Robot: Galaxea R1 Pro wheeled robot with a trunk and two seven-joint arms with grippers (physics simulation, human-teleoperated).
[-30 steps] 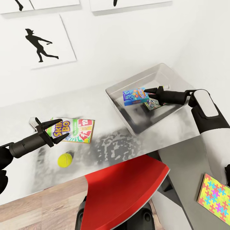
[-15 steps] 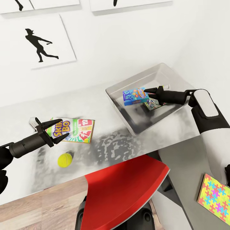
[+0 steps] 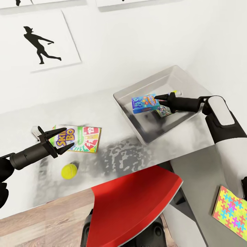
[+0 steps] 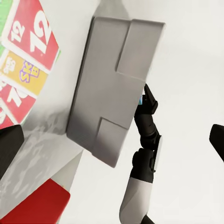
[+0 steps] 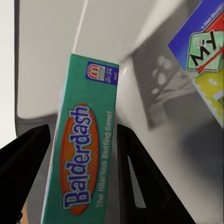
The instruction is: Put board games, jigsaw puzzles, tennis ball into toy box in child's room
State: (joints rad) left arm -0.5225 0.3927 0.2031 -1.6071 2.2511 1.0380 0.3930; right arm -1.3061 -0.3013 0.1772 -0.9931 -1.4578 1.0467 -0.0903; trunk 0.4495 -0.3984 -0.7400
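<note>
On the white table, taking the toy box as the landmark, the left gripper hangs far to its left, with fingers spread apart and nothing between them, just above the left end of the Skip-Bo box, which lies flat on the table top. The tennis ball rests on the table a little nearer to the table edge than that box, also well left of the toy box. Inside the toy box, the blue Balderdash box stands tilted, and the right gripper has its two fingers on both sides of it; in the right wrist view the fingers are close beside the Balderdash box, pinching it. Another colourful box lies in the toy box under the gripper. Right of the toy box and lower than the table, a jigsaw puzzle lies on a grey surface
</note>
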